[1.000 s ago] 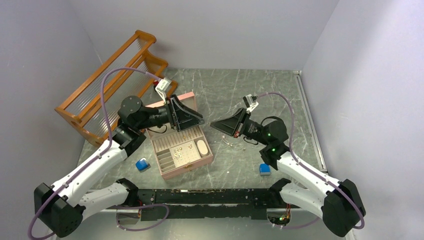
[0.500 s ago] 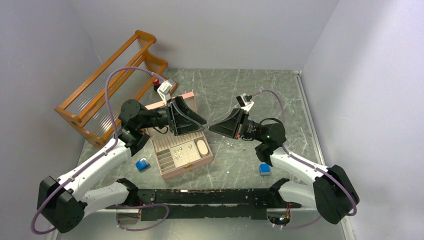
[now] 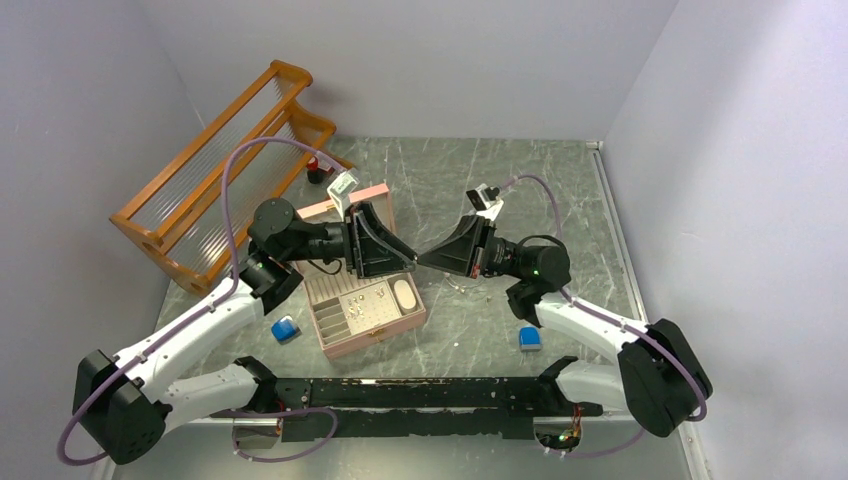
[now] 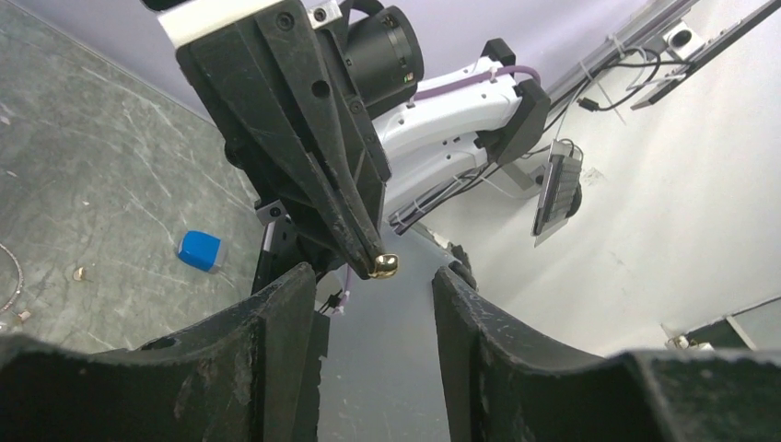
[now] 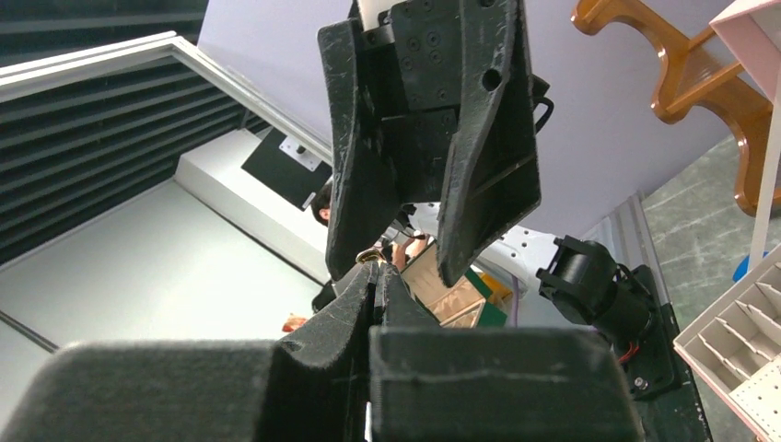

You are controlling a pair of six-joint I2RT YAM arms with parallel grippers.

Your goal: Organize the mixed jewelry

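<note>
My right gripper (image 3: 423,260) is shut on a tiny gold piece (image 4: 386,266), held in the air at its fingertips; the piece also shows in the right wrist view (image 5: 371,257). My left gripper (image 3: 409,257) is open and faces it tip to tip, its jaws standing either side of the piece without touching it (image 4: 373,276). Both hover above the back right corner of the open pink box (image 3: 377,335). Several tiny pieces (image 3: 360,300) lie in the box tray. A thin silver wire hoop (image 3: 458,285) lies on the table under the right gripper.
An orange wooden rack (image 3: 215,175) stands at the back left. One blue block (image 3: 285,328) lies left of the box, another (image 3: 530,338) near the right arm. A small red and black object (image 3: 317,168) sits by the rack. A raised rail (image 3: 618,240) edges the table's right side.
Both grippers have moved towards each other in the air. Both have shifted a little towards the front, and their tips still almost meet over the box.
</note>
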